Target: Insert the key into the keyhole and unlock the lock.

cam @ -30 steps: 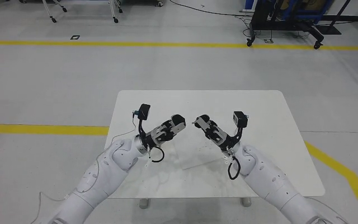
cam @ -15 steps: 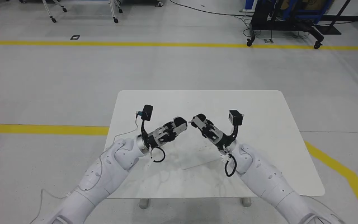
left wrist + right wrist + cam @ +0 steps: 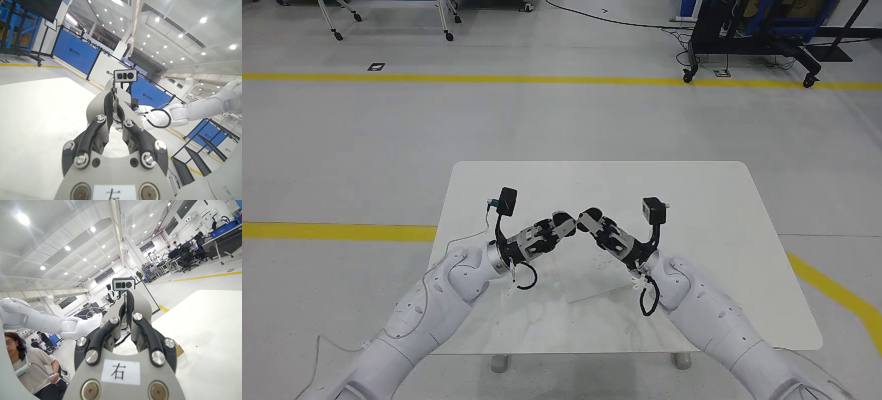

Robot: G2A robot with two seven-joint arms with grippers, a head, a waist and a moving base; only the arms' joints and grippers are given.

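Over the middle of the table (image 3: pixel 702 200), left gripper (image 3: pixel 564 218) and right gripper (image 3: pixel 587 216) sit almost tip to tip, fingers of each pressed together; held item, if any, not discernible.

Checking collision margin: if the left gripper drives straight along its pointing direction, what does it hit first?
Most likely the right gripper. In the top view the left gripper points straight at it, tips nearly meeting above the table. The depth between them is unclear.
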